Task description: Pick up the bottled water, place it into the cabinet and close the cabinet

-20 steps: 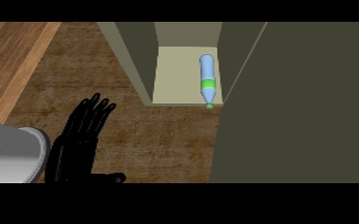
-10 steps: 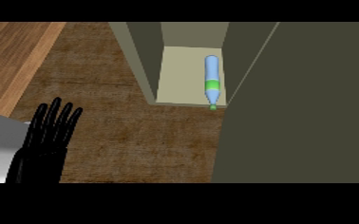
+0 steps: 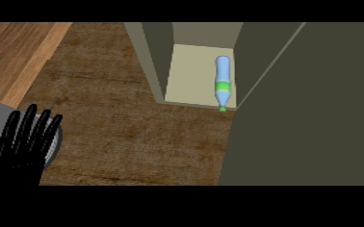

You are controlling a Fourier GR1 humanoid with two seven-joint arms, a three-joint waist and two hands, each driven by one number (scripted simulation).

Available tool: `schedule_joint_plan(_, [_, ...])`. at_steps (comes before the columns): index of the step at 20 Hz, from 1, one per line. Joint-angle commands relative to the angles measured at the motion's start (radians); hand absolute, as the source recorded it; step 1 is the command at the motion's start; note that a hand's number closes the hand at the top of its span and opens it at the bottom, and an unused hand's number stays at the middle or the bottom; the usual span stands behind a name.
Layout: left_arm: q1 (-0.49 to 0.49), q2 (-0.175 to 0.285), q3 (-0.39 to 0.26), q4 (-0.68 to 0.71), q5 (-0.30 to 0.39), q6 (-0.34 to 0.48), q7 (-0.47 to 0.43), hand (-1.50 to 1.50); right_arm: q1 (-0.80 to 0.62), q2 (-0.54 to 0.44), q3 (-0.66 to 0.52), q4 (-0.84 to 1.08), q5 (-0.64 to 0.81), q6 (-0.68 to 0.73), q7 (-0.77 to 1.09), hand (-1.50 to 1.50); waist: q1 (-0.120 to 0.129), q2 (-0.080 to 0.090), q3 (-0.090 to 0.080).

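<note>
At the lower left edge the left hand (image 3: 25,142) is open above the brown counter (image 3: 121,125), its black fingers straight, spread and pointing up the view, holding nothing. Further back the bottle (image 3: 222,79) lies on its side on the pale floor of the cabinet (image 3: 190,74), along the right side, green cap at the front lip. The dark door (image 3: 298,115) fills the right of the view, its edge just beside the cap, leaving the opening uncovered.
</note>
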Motion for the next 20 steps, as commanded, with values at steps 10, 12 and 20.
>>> schedule_joint_plan(10, [0.036, 0.097, 0.079, -0.009, 0.055, -0.145, 0.006, -1.5, -0.175, 0.033, 0.169, -0.024, -0.022, 0.052, 0.165, 1.5, 0.101, 0.03, -0.004])
schedule_joint_plan(12, [0.025, 0.1, 0.081, -0.007, 0.059, -0.15, 0.01, -1.5, -0.209, 0.026, 0.149, -0.028, -0.015, 0.058, 0.176, 1.5, 0.105, 0.035, -0.006])
schedule_joint_plan(20, [0.012, 0.121, 0.09, -0.005, 0.072, -0.176, 0.026, -1.5, -0.348, -0.057, 0.085, -0.03, 0.012, 0.137, 0.202, -1.5, 0.157, 0.035, -0.014])
